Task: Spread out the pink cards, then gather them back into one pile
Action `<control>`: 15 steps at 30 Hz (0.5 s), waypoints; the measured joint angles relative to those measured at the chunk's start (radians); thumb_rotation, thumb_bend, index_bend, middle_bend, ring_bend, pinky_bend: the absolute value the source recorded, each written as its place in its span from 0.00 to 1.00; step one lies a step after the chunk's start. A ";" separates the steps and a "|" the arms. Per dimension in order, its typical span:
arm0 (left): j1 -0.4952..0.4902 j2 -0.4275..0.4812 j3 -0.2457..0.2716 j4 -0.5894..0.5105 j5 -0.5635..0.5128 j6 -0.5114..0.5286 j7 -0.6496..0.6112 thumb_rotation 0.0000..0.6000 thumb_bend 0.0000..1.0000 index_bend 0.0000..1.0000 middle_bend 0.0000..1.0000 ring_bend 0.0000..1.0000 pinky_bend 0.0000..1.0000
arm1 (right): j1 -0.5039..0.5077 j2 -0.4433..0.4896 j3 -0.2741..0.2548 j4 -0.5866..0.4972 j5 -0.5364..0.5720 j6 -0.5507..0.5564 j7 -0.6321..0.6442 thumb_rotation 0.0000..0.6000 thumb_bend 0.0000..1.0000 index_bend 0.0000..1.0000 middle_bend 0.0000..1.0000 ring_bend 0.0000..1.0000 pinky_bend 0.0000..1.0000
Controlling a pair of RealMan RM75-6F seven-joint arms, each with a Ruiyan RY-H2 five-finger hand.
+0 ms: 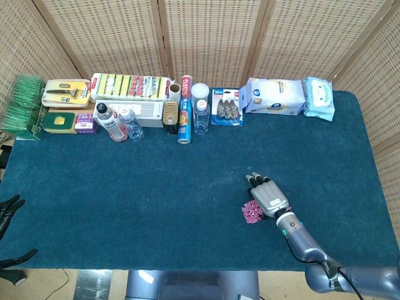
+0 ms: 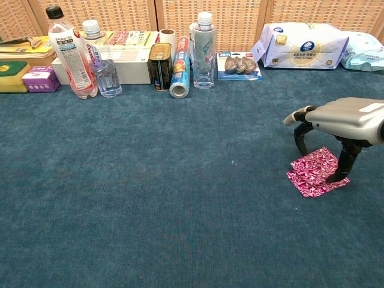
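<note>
Two pink patterned cards (image 2: 313, 172) lie overlapping, almost in one pile, on the blue cloth at the right; the head view shows the cards (image 1: 250, 213) partly under my hand. My right hand (image 2: 343, 115) hovers palm down over them with fingers pointing down and apart. One fingertip (image 2: 336, 177) presses on the cards' right edge, and another fingertip (image 2: 300, 146) stands at their far corner. In the head view the right hand (image 1: 268, 195) covers the cards' right side. At the table's left edge, dark spread fingers of my left hand (image 1: 9, 209) hold nothing.
Along the far edge stand bottles (image 2: 70, 53), a can (image 2: 160, 66), a plastic-wrap roll (image 2: 179, 75), a clear bottle (image 2: 203, 49), a blister pack (image 2: 240, 65) and wipes packs (image 2: 306, 45). Boxes and sponges (image 1: 128, 86) sit at the far left.
</note>
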 measured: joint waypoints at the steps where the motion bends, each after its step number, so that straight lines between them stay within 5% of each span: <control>1: 0.000 0.000 0.000 0.000 0.000 0.000 0.001 1.00 0.07 0.00 0.00 0.00 0.00 | -0.002 0.000 0.000 0.002 -0.001 -0.002 0.003 1.00 0.17 0.46 0.09 0.06 0.22; 15: 0.000 -0.001 0.001 -0.002 0.000 -0.001 0.004 1.00 0.07 0.00 0.00 0.00 0.00 | -0.021 0.006 0.006 0.008 -0.001 -0.026 0.023 1.00 0.17 0.46 0.09 0.06 0.22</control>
